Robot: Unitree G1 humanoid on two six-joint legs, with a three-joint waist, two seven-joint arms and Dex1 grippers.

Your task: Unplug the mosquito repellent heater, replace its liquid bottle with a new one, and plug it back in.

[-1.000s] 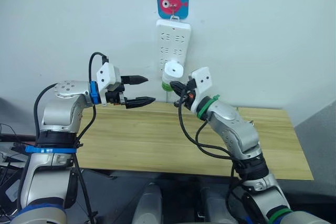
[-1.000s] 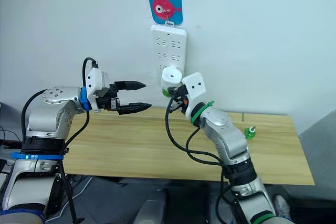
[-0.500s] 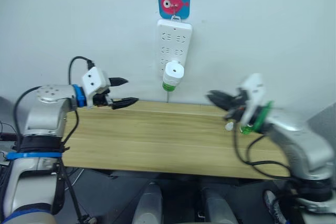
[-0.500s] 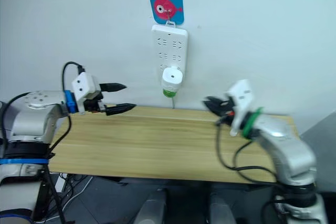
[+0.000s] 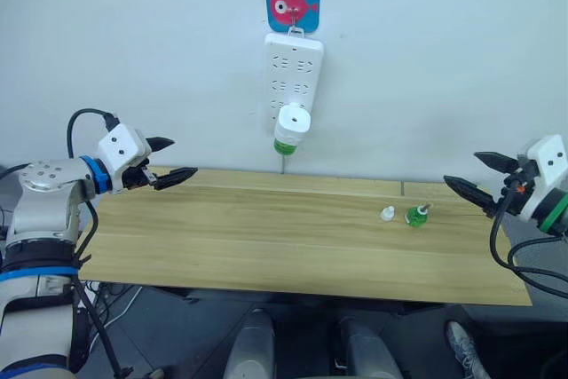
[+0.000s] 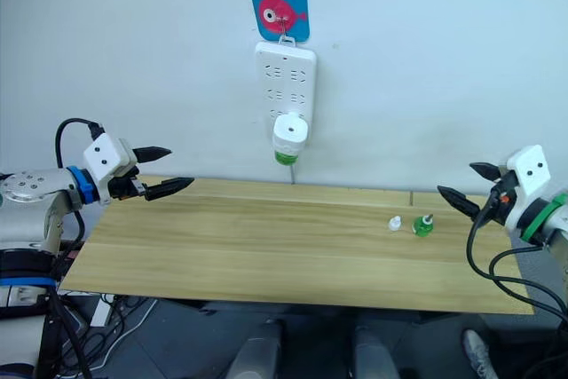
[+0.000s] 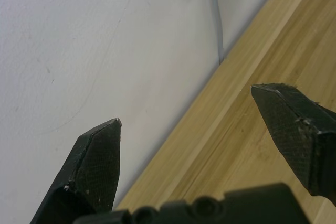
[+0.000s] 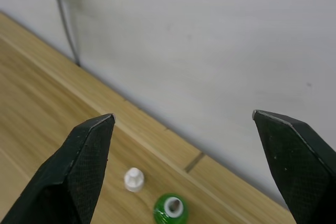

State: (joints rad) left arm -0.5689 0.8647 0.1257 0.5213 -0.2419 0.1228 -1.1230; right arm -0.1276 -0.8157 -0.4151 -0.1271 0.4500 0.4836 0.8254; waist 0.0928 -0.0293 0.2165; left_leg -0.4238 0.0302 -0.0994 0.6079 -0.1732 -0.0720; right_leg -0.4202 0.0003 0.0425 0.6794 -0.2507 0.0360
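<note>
Hanging plugged into the power strip [image 5: 294,67], well away from both spread, empty end effectors [image 5: 165,161] [image 5: 474,176], the mosquito repellent heater [image 5: 290,127] looks finished; a green bottle [image 5: 414,215] sits on the surface [image 5: 266,237].

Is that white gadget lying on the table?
No, the mosquito repellent heater is plugged into the power strip on the wall, above the table.

White heater [image 5: 292,122], green bottle [image 5: 415,216], white cap [image 5: 387,213].
</note>
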